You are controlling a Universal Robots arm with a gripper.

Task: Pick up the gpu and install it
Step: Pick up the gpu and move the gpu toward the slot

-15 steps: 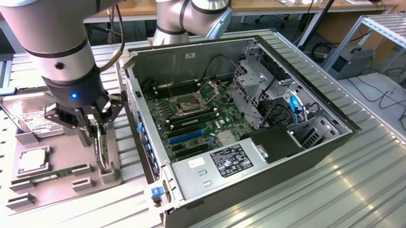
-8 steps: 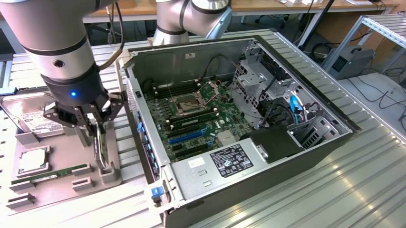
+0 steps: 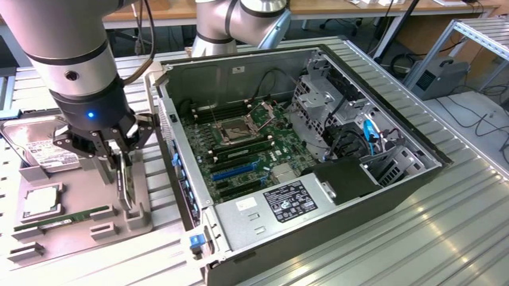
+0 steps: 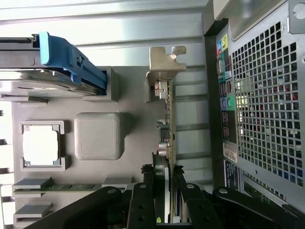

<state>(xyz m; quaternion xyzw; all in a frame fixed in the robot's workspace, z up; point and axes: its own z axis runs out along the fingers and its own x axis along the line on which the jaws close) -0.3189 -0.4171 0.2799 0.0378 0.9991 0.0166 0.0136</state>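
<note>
Pinching the gpu (image 4: 167, 138): gripper (image 4: 167, 210) has its black fingers (image 4: 143, 205) one on each face of the card, jaws closed part-way onto its thin upper edge. In the wrist view we see the card edge-on and upright, with its silver bracket (image 4: 164, 64) at the end away from the jaws.

Exterior view: gripper (image 3: 111, 149) points straight down and the gpu (image 3: 125, 185) stands on edge directly beneath it, at the side of the grey tray (image 3: 87, 238) nearest the computer case (image 3: 318, 149). We can't tell whether the card's lower edge sits in the tray slot or is clear of it.

Arm (image 3: 71, 53) comes in from the exterior view's upper left, last link vertical, blue light (image 3: 90, 114) lit just above the gripper.

On the tray: hard drive (image 3: 36, 149) at the far end, CPU (image 3: 40, 204) in its pocket, memory stick (image 3: 64, 219) standing on edge beside it. All sit apart from the gripper.

Case lies open on the ribbed metal table (image 3: 445, 226), motherboard facing up, just beside the tray on the exterior view's right.
</note>
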